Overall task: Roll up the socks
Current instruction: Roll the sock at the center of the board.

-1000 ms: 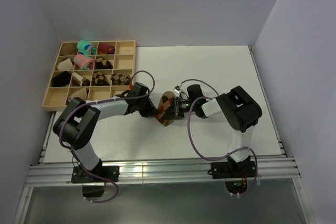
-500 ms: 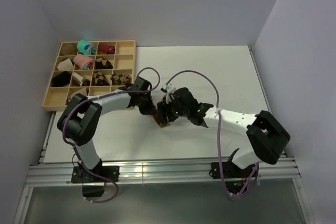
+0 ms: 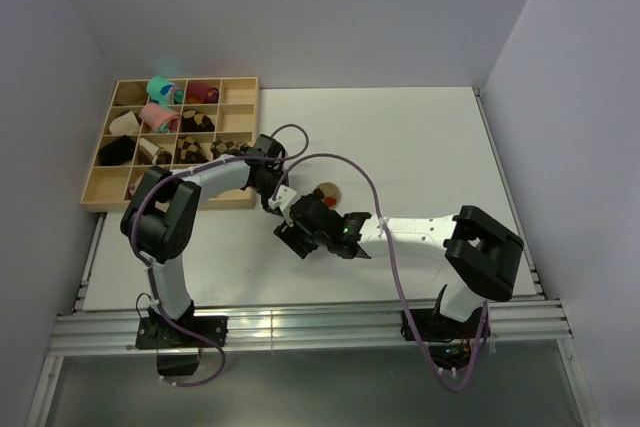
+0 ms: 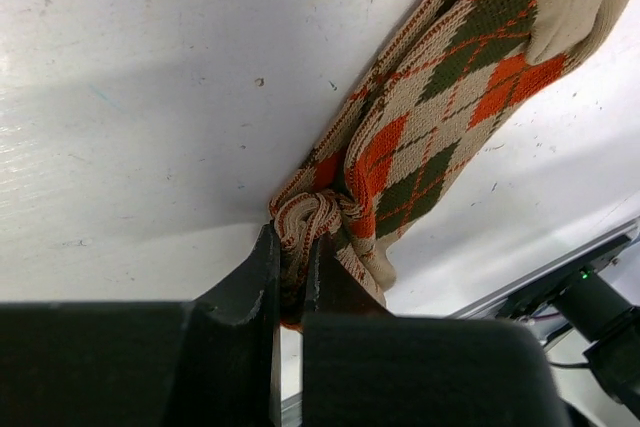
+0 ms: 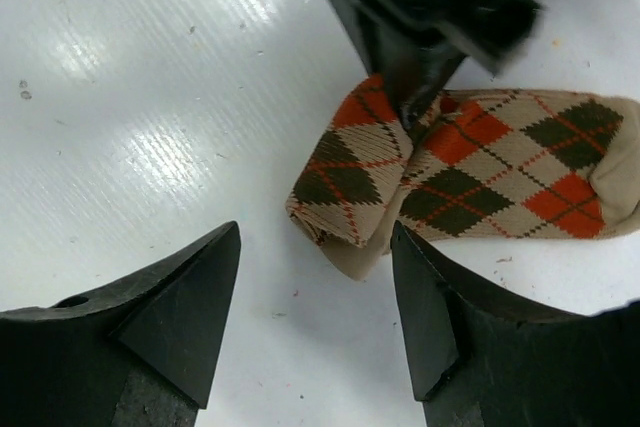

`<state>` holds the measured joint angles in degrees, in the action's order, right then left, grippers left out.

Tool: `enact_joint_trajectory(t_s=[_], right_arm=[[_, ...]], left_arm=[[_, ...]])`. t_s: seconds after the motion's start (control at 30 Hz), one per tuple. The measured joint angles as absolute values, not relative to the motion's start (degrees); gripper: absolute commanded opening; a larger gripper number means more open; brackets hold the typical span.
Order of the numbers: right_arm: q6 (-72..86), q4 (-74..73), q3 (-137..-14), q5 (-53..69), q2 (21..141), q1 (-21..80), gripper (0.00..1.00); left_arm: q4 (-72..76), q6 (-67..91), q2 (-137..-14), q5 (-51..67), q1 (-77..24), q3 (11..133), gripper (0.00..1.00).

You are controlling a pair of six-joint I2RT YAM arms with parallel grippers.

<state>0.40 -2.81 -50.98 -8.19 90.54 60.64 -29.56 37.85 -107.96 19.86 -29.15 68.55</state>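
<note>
The tan argyle socks (image 5: 480,167) with brown and orange-red diamonds lie flat on the white table, one end folded over. My left gripper (image 4: 295,247) is shut on a bunched edge of the socks (image 4: 440,97); its black fingers (image 5: 415,67) show in the right wrist view, coming down on the fold. My right gripper (image 5: 315,247) stands open just short of the folded end, touching nothing. From above, only a tan tip of the socks (image 3: 325,190) shows past the right gripper (image 3: 293,238) and the left gripper (image 3: 277,195).
A wooden compartment tray (image 3: 100,197) at the back left holds several rolled socks in pink, teal, maroon and brown-cream. The two forearms meet over the table's middle. White table (image 3: 420,147) stretches to the right and back.
My right gripper has opened and let go of the socks, and its arm has reached left. The left gripper has shut on the socks' edge and held them in place.
</note>
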Motion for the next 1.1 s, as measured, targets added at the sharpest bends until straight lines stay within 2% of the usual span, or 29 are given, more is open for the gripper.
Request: enact_joint_trajectory(t_s=[0.47, 0.57, 0.67, 0.7, 0.87, 0.93, 1.1], right_arm=[[-5.9, -3.1, -54.7, -20.0, 101.1, 66.4, 0.68], [-6.4, -2.6, -54.8, -22.6, 102.0, 67.0, 0.61], [-6.9, -2.6, -54.8, -23.9, 102.4, 67.3, 0.45], [-6.9, -2.6, -54.8, -24.1, 102.5, 67.3, 0.32], [-6.7, -2.6, -54.7, -24.3, 102.5, 67.6, 0.05], [-6.3, -2.5, -54.6, -23.9, 102.3, 67.6, 0.00], [-4.3, -1.7, -53.8, -22.1, 101.6, 67.1, 0.02]], left_arm=[[-32.2, 33.8, -109.6, 22.1, -28.8, 70.6, 0.01], [-32.4, 33.4, -109.7, 22.8, -28.7, 70.6, 0.01], [-32.6, 32.9, -109.9, 23.6, -28.6, 70.6, 0.00], [-32.6, 32.6, -110.0, 23.8, -28.6, 70.6, 0.01], [-32.4, 32.3, -110.1, 24.4, -28.4, 70.6, 0.01], [-32.3, 32.4, -110.1, 24.6, -28.3, 70.5, 0.01], [-31.7, 32.6, -109.9, 24.9, -28.2, 69.9, 0.01]])
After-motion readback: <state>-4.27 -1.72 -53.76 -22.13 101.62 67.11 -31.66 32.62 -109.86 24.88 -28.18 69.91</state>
